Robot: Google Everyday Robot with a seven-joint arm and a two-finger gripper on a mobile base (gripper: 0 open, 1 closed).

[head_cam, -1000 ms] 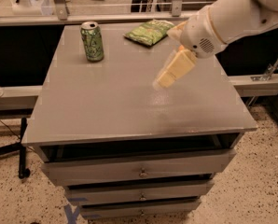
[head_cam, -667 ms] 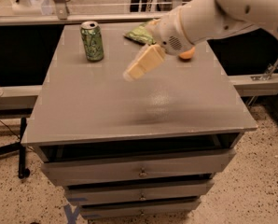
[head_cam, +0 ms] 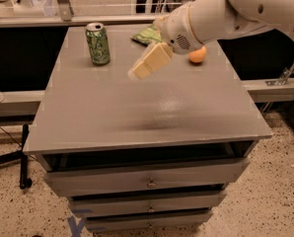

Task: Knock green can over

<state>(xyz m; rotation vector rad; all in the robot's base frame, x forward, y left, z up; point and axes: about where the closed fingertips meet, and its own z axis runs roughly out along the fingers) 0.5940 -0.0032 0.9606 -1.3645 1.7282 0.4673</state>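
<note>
The green can (head_cam: pixel 97 44) stands upright near the back left of the grey cabinet top (head_cam: pixel 137 107). It has mottled green and white print and a silver top. My gripper (head_cam: pixel 139 69) hangs above the table, to the right of the can and a little nearer the front, about one can-width from it. Its cream-coloured tip points left toward the can. The white arm reaches in from the upper right.
A flat green snack bag (head_cam: pixel 148 33) lies at the back, partly hidden behind my arm. An orange fruit (head_cam: pixel 197 56) sits at the back right. The cabinet has drawers below. A low ledge runs along both sides.
My gripper has moved left and toward the back, closing in on the can. The arm now covers most of the snack bag and the orange has come into view. The can has not moved.
</note>
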